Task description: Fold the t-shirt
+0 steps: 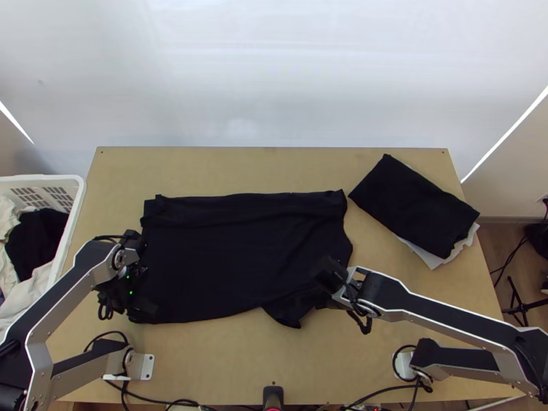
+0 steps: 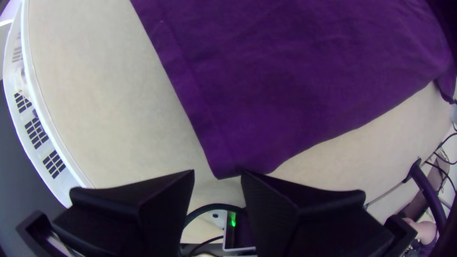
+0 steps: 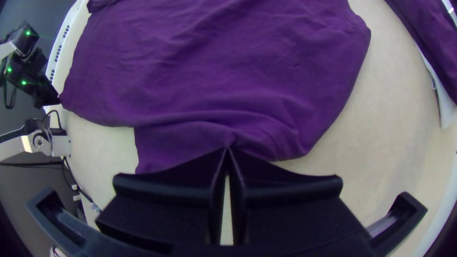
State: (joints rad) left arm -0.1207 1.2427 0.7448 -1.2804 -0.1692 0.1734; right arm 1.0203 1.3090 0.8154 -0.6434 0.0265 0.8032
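T-shirt (image 1: 236,264) on table (image 1: 274,363), mostly flat. Far side maybe tucked in; near side, sleeve (image 1: 286,314) and last folds left, I think. My left gripper (image 2: 218,172): fingers apart by corner. My right gripper (image 3: 227,147): pinching shirt near sleeve.

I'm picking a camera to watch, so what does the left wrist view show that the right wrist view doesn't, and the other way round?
Left wrist view: a close look at the left gripper, fingers apart at a corner of the t-shirt.

Right wrist view: a close look at the right gripper, fingers closed on the t-shirt, plus part of the folded dark cloth with a pale cloth under it.

Both: the t-shirt, table and white basket.
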